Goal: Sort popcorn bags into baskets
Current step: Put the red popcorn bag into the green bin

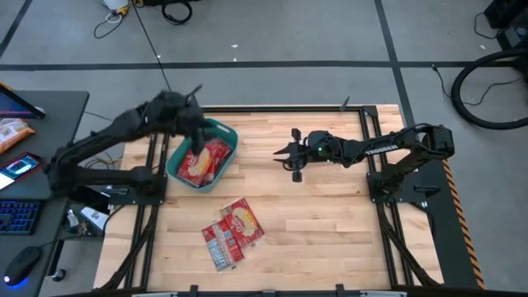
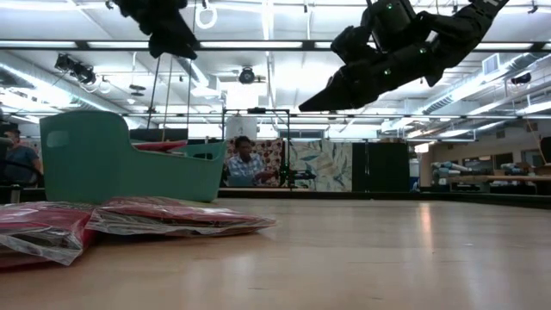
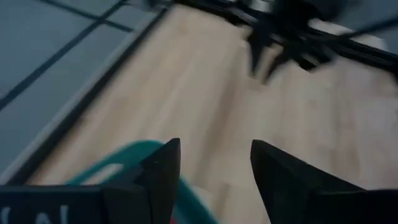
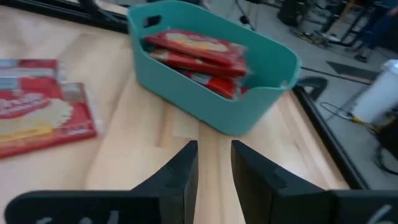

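Note:
The teal basket [image 1: 227, 142] stands at the table's far left and holds several red popcorn bags [image 1: 206, 161], which lean stacked against each other [image 4: 199, 59]. Two or three more red bags [image 1: 233, 231] lie flat on the wood nearer the front [image 4: 37, 115]. My left gripper [image 1: 196, 130] hovers open above the basket's far end, and the basket rim [image 3: 124, 163] shows just beyond its fingers. My right gripper [image 1: 286, 155] hangs open in the air over the table's middle, pointing toward the basket [image 4: 214, 158].
Bare wood lies between the basket and my right gripper and across the table's right half. The loose bags [image 2: 129, 220] sit low near the front edge. A black frame borders the table [image 1: 375, 177]. People sit in the room beyond [image 2: 245, 164].

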Available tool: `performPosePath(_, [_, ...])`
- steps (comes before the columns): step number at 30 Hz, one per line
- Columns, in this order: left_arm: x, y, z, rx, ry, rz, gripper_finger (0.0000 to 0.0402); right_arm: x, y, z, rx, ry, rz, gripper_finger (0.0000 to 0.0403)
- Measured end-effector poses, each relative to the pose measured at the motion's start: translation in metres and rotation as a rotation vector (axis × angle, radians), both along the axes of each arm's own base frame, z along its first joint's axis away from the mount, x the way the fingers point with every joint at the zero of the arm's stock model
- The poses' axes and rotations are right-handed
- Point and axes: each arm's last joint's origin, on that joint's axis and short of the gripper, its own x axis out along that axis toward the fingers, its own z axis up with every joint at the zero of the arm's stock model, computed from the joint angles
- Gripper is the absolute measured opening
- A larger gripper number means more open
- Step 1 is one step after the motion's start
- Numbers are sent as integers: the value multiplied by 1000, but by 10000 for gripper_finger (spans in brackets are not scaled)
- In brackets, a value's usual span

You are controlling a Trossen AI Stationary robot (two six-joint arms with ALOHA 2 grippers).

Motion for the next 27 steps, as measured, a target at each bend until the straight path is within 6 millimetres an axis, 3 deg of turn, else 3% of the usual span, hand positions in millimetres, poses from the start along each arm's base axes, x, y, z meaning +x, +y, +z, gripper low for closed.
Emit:
performPosePath(6, [-3, -46, -48, 21, -84, -215, 197, 5, 21, 8, -7, -83, 81, 100])
performPosePath(10, [-3, -63, -71, 52, -182, -314, 197, 8, 41, 11, -21, -119, 74, 100])
performPosePath(16, [-2, -73, -86, 188, -316, -387, 197, 22, 58, 2, -47, -161, -15, 100])
performPosePath(21, [-4, -75, -93, 278, -443, -400, 197, 48, 63, -8, 45, -144, -51, 100])
performPosePath(27, [-14, -79, -107, 301, -472, -414, 197, 84, 72, -22, 101, -43, -54, 100])
